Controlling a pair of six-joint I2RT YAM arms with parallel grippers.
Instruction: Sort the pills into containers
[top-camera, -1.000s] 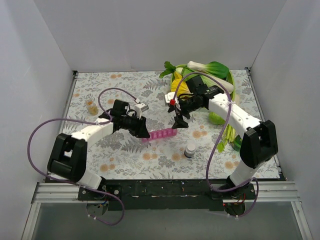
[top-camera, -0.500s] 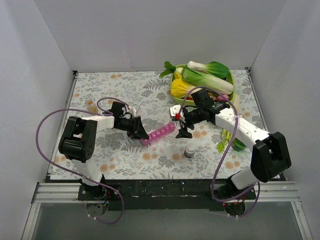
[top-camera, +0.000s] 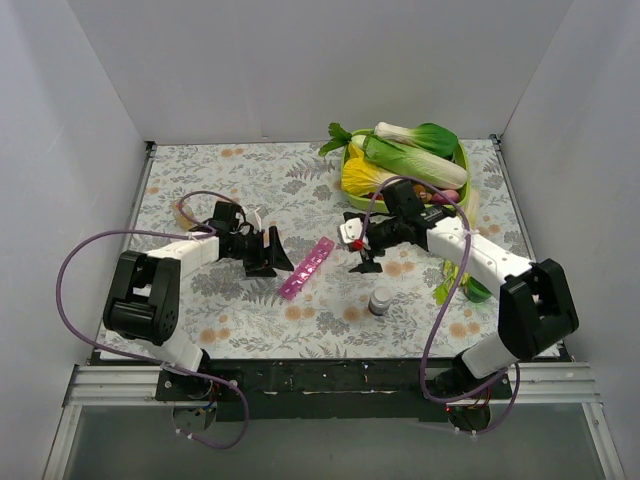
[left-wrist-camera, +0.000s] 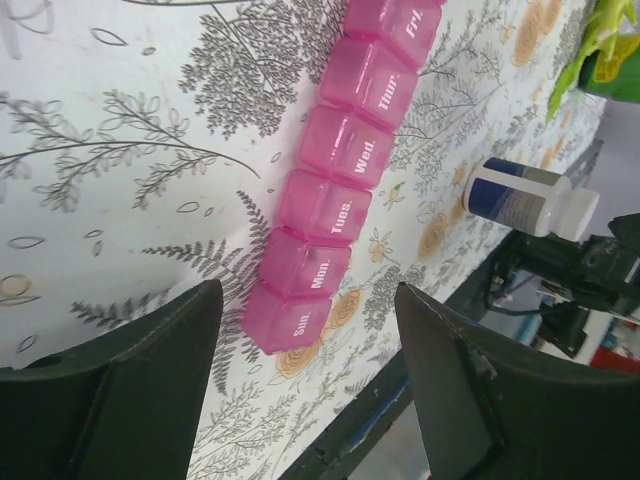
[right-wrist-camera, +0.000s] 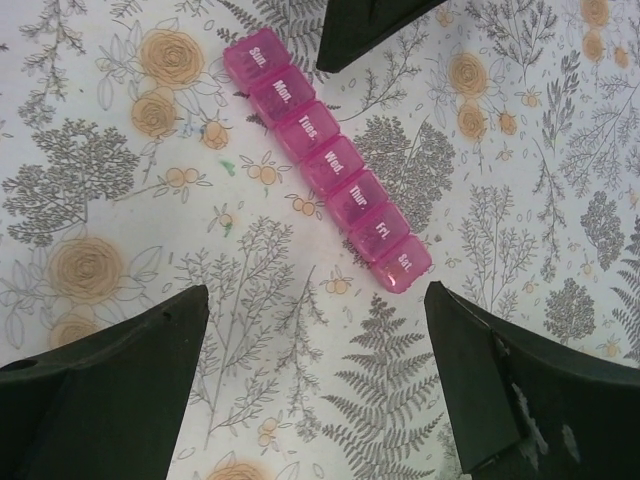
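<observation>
The containers (top-camera: 307, 268) are one pink strip of day-labelled compartments, lids down, lying diagonally on the floral table. In the left wrist view the containers (left-wrist-camera: 340, 190) run from "Sun." to "Fri.", and the "Sun." end sits free between the tips of my left gripper (left-wrist-camera: 308, 300), which is open. From above, the left gripper (top-camera: 273, 256) stands just left of the strip. My right gripper (top-camera: 362, 256) hovers open to its right. In the right wrist view the containers (right-wrist-camera: 330, 180) lie beyond that gripper (right-wrist-camera: 315, 292), untouched. The pills are out of view.
A white-capped bottle (top-camera: 381, 300) stands upright near the front, right of the strip, also in the left wrist view as the bottle (left-wrist-camera: 530, 197). A green tray of vegetables (top-camera: 352, 153) fills the back right. White walls enclose the table.
My left gripper has opened and let go of the pink strip, then drawn back to the left. The strip now lies free at a steeper diagonal. The right gripper stayed open, barely shifting.
</observation>
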